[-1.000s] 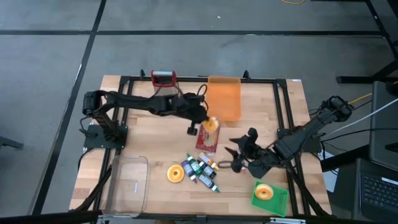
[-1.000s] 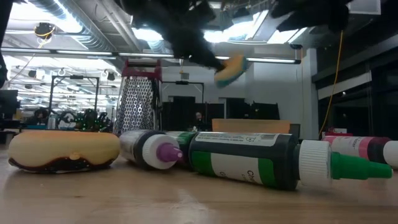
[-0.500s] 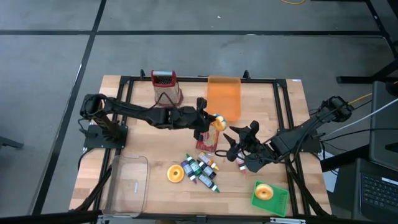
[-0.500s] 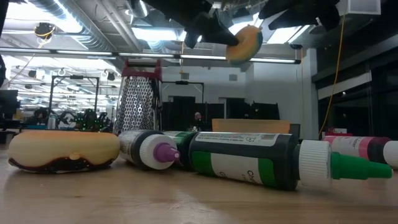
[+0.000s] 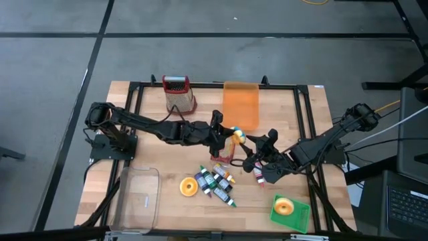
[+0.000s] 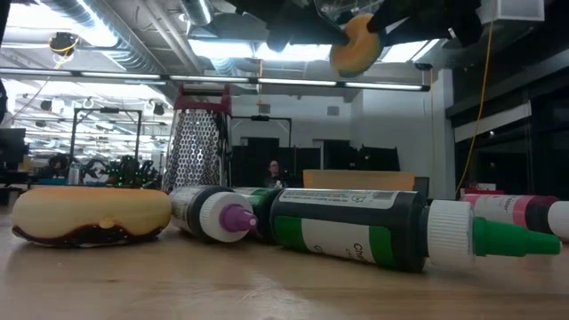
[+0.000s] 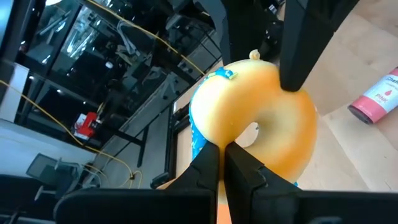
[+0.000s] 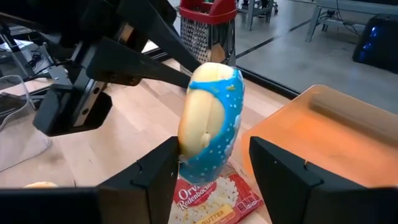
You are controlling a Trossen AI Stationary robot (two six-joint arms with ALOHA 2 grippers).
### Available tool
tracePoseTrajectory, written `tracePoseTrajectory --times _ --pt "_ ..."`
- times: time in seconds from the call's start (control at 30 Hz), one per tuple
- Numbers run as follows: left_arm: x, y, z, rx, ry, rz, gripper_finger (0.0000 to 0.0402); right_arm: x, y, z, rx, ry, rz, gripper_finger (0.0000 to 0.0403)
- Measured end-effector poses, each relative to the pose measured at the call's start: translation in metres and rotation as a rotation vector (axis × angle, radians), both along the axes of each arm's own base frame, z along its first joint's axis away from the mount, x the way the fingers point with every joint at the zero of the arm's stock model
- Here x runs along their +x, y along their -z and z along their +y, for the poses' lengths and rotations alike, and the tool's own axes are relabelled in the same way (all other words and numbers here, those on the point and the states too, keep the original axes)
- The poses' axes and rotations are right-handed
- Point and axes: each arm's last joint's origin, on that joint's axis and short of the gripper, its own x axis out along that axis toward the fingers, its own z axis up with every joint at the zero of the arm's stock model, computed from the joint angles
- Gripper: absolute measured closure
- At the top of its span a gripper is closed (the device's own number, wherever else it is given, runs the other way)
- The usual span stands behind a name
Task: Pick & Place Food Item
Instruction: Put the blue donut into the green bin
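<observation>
Two grippers meet in mid-air above the table (image 5: pixel 154 150), over the popcorn packet (image 8: pixel 216 198). Left gripper (image 7: pixel 222 163) has its fingers pressed together on the rim of the blue-iced doughnut (image 8: pixel 209 121), holding it on edge. Right gripper (image 8: pixel 205 177) sits just before it, fingers spread wide to either side of the ring, not yet touching. Likely light, soft and squashable, the doughnut looks best taken across its thickness, gently. It has a pale yellow underside and blue icing with white flecks.
</observation>
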Motion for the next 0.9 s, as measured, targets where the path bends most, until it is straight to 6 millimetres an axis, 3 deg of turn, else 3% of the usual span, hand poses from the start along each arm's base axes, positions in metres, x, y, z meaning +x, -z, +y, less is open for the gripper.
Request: tracePoseTrajectory --times 0.17,0.5,0.7,0.9 --pt "0.000 0.000 -0.001 -0.017 0.015 -0.003 0.0398 0.001 0.000 -0.002 0.002 -0.002 0.010 0.0240" --pt "0.000 0.000 -0.002 -0.051 0.063 -0.005 0.0388 0.002 0.000 -0.002 0.001 -0.011 0.019 0.0376" --pt "-0.003 -0.003 0.000 0.041 -0.001 0.022 0.0323 0.002 0.001 -0.002 0.020 -0.032 0.033 0.0389" --pt "-0.018 -0.021 0.004 0.060 -0.039 0.018 0.0251 -0.005 0.003 -0.006 0.020 -0.017 0.073 0.0392"
